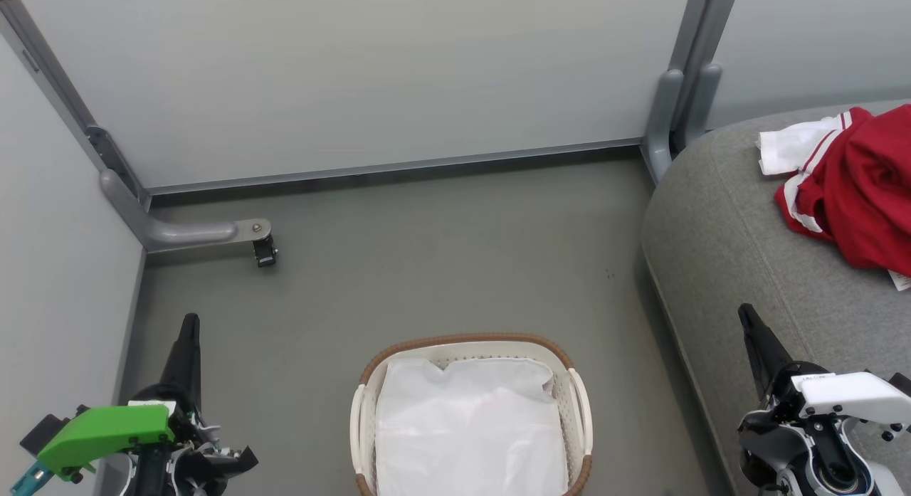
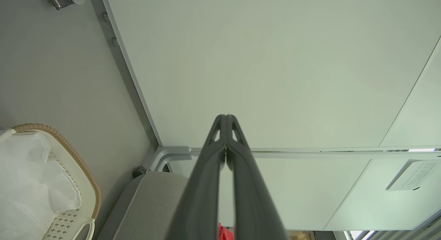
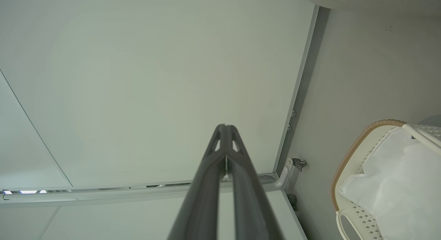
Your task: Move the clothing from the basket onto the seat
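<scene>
My left gripper (image 1: 190,319) stands at the lower left of the head view, both dark fingers pressed together tip to tip, clenched on nothing. My right gripper (image 1: 745,311) stands at the lower right in the same condition: fingers closed flat against each other, nothing between them, its tip over the front edge of the seat (image 1: 719,225). Each wrist view shows the finger pair meeting at the tips, pointed at the pale wall panels (image 1: 356,76).

Between the two grippers, on the grey floor (image 1: 427,254), sits the basket (image 1: 470,337). Inside it I see the white liner (image 1: 466,418), crumpled, and no red fabric.

The clothing (image 1: 861,190) lies in a heap on the seat at the far right, red with white stripes and a white panel toward the wall, well apart from the basket and from both grippers.

A small black caster (image 1: 265,252) rests on the floor near the left wall
</scene>
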